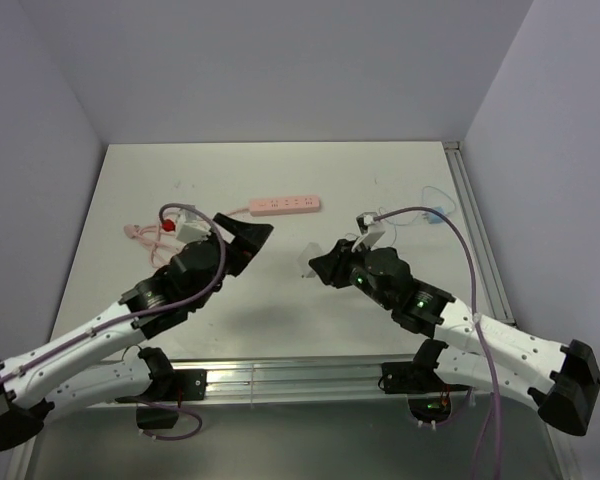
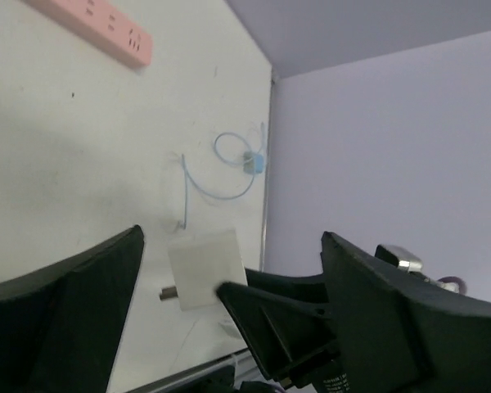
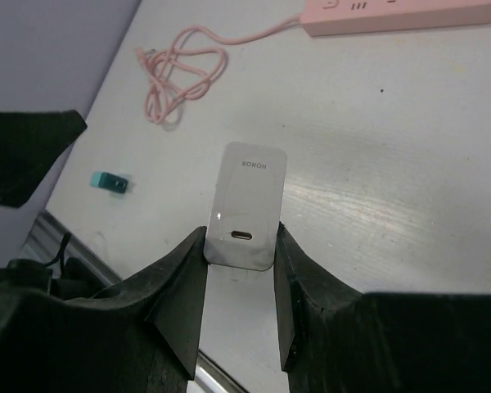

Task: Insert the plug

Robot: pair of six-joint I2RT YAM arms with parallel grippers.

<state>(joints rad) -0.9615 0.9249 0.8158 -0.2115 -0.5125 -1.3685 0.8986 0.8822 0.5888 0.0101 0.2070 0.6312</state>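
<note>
A small light blue thing on a thin pale looping cable [image 2: 217,192] lies at the table's far right edge; the left wrist view also shows it. My right gripper [image 3: 239,246] is shut on the plug, a white charger block [image 3: 250,201] with a slot in its near face, held above the table's middle. In the top view this gripper [image 1: 320,265] points left. My left gripper [image 1: 255,235] stands open with nothing between its fingers, facing the charger block [image 2: 204,266] from the left, a short gap away. The plug is in my right gripper and near my left.
A long pink power strip [image 1: 285,205] lies at the back of the table [image 1: 380,190], its pink cord [image 1: 140,232] coiled at the left. A small teal piece [image 3: 110,182] lies near the front left. A metal rail [image 1: 475,230] runs along the right edge.
</note>
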